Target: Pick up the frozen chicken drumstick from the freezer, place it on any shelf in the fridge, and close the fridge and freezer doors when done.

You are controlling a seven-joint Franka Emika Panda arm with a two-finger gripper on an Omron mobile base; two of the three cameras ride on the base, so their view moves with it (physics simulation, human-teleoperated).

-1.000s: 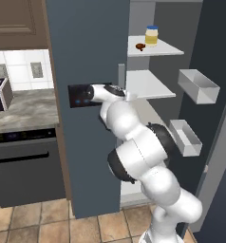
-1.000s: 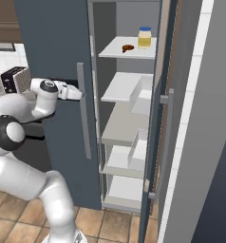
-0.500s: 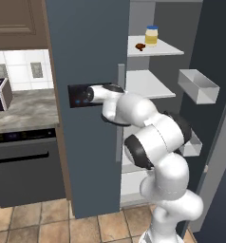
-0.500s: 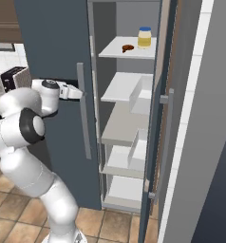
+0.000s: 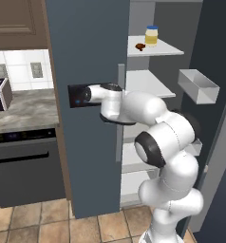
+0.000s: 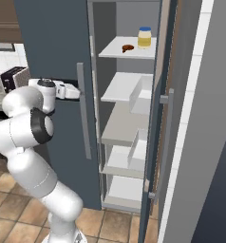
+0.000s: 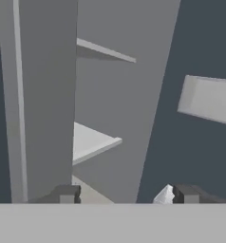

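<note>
The drumstick (image 5: 140, 46) lies on the top shelf (image 5: 169, 48) of the open half of the unit, just beside the yellow jar (image 5: 152, 35) and clear of the shelf's front edge. That half seems to belong to the plain door (image 5: 214, 52), which stands wide open on the right with its white bin (image 5: 198, 85) facing in. By that reading the drumstick is already in the fridge and only door work is left.

The door with the black panel (image 5: 75, 97) looks shut or very nearly so, its bar handle (image 6: 81, 109) beside the open shelves. The arm reaches across the face of this door (image 5: 86, 42), with the hand level with the panel. In the hand view the claw (image 7: 127, 194) is spread, its two tips well apart with nothing between them. It looks past the door edge into the shelves and toward the plain door.

The first thing to settle is whether the panel door is truly seated. If any gap remains, a flat push near the handle side does more than one near the hinge. The arm should then swing round the outside of the plain door and push on its outer face, low enough to miss the handle. It should keep the push steady so the door does not bounce back. The elbow sits well out in front of the shelves and needs room. The claw should stay out of the closing gap.
</note>
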